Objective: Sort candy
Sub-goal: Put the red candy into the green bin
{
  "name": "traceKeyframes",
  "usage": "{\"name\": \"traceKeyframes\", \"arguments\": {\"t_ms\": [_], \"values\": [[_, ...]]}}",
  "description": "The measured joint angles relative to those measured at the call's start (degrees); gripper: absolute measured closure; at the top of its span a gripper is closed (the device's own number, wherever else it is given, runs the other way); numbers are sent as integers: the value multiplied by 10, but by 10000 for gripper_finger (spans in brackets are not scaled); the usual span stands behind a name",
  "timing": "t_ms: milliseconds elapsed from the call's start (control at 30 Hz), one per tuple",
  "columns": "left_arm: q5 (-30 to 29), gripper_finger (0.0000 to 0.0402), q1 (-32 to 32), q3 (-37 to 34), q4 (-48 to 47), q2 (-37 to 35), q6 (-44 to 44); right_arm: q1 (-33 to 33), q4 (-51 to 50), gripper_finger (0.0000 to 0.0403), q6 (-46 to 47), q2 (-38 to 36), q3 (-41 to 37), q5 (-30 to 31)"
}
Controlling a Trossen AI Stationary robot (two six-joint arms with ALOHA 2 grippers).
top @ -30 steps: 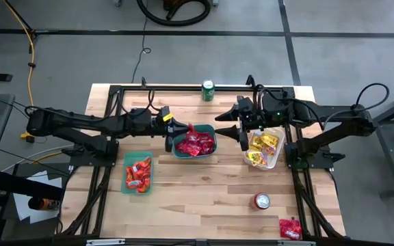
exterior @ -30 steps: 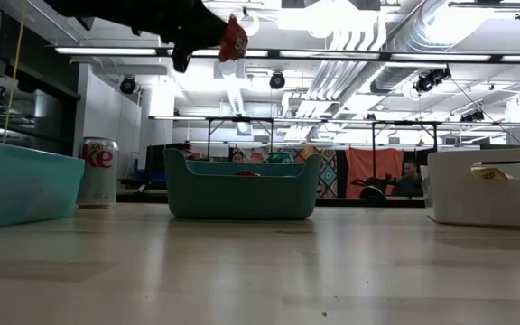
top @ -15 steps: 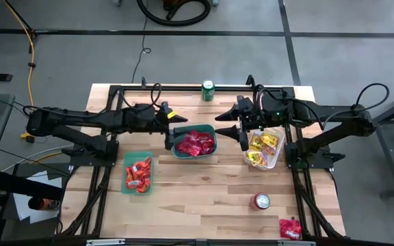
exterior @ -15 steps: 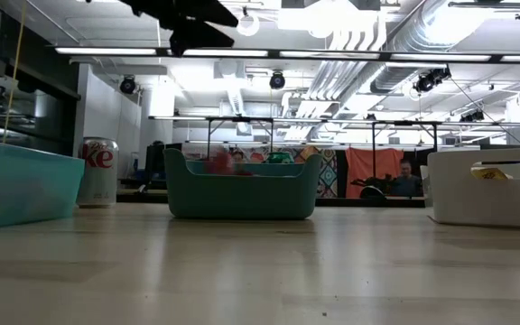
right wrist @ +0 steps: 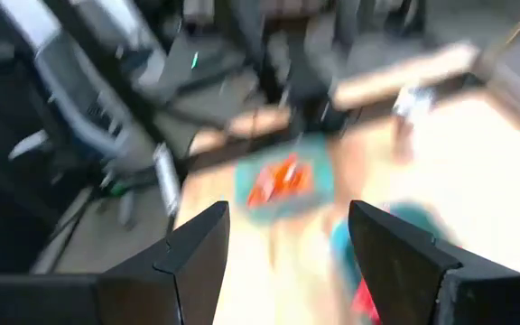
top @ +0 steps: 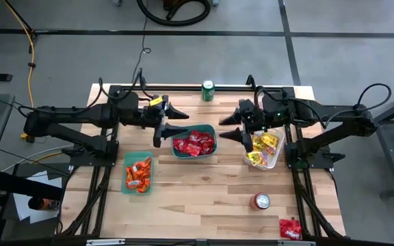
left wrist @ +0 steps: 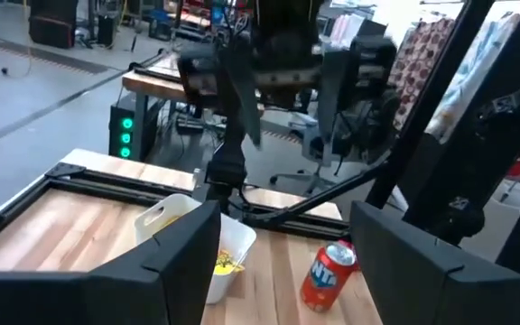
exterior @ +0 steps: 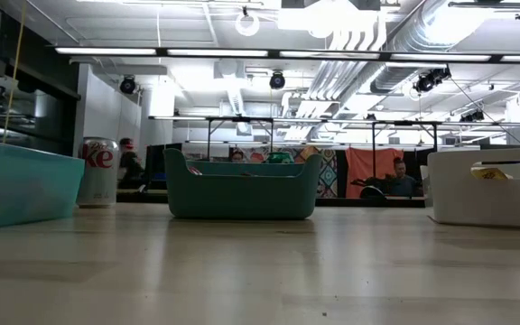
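left claw (top: 161, 121): apart, empty, just left of teal bin (top: 193, 143) | right claw (top: 239, 126): apart, empty, nearer stray red candy (top: 291, 228), near right corner of surface beyond can (top: 261, 201)

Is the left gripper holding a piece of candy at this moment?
No, in the high view the left gripper stands open and empty beside the green bin, where the red candy lies.
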Motion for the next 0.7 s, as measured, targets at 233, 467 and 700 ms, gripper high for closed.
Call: {"name": "traceKeyframes", "arguments": {"t_ms": [233, 467, 700], "values": [[-14, 169, -2, 0, 0, 1, -15, 42, -160, 178, 139, -2, 0, -112], [-24, 170, 0, 0, 0, 1, -15, 199, -283, 178, 321, -2, 0, -117], [-26, 170, 5, 0, 1, 1, -15, 381, -306, 178, 565, -2, 0, -74]]}}
